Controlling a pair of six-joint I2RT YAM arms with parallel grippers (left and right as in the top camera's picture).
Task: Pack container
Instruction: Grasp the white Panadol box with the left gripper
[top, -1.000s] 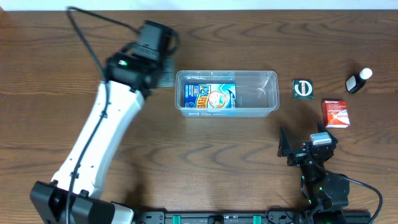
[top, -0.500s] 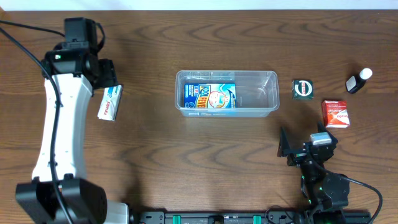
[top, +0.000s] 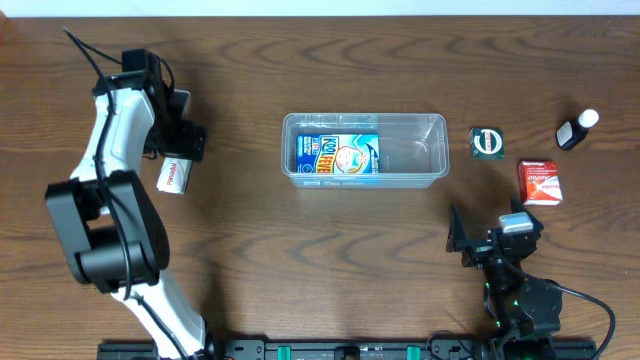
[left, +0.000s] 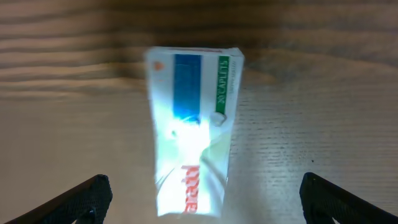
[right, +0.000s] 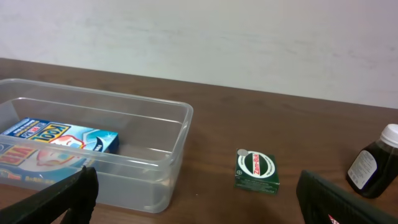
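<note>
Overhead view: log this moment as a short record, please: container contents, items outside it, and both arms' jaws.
container: clear tub, mid-table
inside: one blue box, at its left end
outside, left: white box
outside, right: green box, red box, dark bottle
left gripper: jaws open, over the white box
right gripper: jaws open, empty

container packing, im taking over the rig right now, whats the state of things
Left gripper open, over the white box on the table left of the container, not gripping it.
Right gripper open, empty, near the table's front right.
Done: blue box lies in the container.
Left: white box, plus green box, red box and dark bottle right of the container, all outside it.
</note>
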